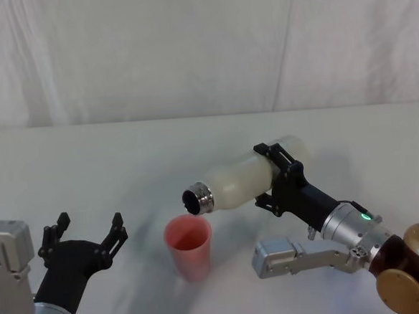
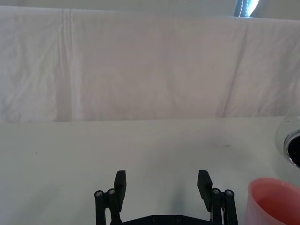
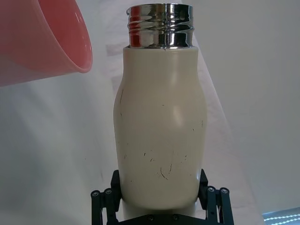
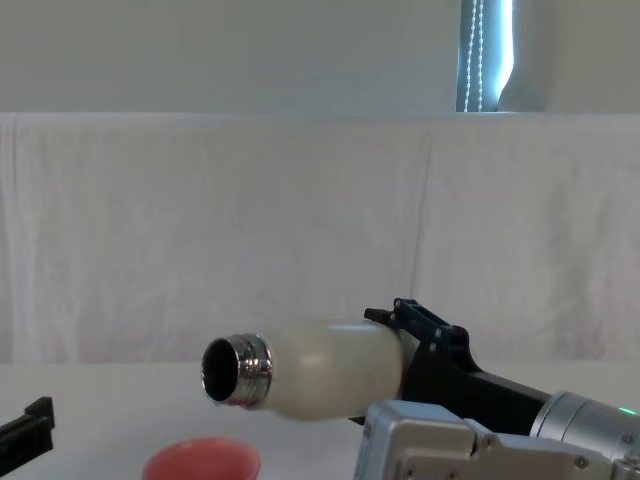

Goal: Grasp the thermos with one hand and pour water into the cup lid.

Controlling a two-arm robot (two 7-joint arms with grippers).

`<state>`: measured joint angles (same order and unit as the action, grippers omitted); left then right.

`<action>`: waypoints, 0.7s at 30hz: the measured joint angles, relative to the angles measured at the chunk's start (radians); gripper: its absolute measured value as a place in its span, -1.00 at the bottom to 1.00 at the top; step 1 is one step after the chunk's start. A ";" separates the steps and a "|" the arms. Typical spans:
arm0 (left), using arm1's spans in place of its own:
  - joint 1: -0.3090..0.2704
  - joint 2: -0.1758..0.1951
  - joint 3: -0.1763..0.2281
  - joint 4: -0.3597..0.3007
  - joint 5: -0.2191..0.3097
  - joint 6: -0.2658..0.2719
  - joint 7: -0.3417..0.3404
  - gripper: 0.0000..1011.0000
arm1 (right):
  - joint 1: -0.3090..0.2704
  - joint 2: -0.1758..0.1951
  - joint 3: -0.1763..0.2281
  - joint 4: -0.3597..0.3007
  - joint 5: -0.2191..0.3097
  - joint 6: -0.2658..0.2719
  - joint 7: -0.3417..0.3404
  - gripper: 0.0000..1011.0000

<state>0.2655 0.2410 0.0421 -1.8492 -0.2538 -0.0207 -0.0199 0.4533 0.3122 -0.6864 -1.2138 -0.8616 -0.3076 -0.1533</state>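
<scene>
My right gripper [image 1: 281, 177] is shut on the cream-white thermos [image 1: 250, 176], holding it tipped nearly horizontal above the table. Its chrome neck [image 1: 198, 198] points left and slightly down, just above the rim of the pink cup lid [image 1: 189, 246], which stands upright on the table. From the chest view the thermos [image 4: 320, 370] hangs over the cup lid [image 4: 202, 463]. The right wrist view has the thermos [image 3: 161, 126] between the fingers [image 3: 108, 199], with the cup lid [image 3: 42, 40] off beside the neck. My left gripper [image 1: 85, 234] rests open at the near left, apart from the cup lid [image 2: 274, 201].
The table has a smooth white top and a white draped backdrop [image 1: 187, 43] rises behind it. Bare tabletop lies behind and to the left of the cup lid.
</scene>
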 joint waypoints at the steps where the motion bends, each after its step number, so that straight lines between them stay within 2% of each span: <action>1: 0.000 0.000 0.000 0.000 0.000 0.000 0.000 0.98 | 0.001 0.000 -0.002 0.001 -0.002 0.000 -0.002 0.88; 21: 0.000 0.000 0.000 0.000 0.000 0.000 0.000 0.98 | 0.015 0.004 -0.027 0.008 -0.038 0.010 -0.029 0.88</action>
<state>0.2655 0.2410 0.0421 -1.8492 -0.2538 -0.0208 -0.0199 0.4683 0.3164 -0.7132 -1.2056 -0.8995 -0.2972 -0.1821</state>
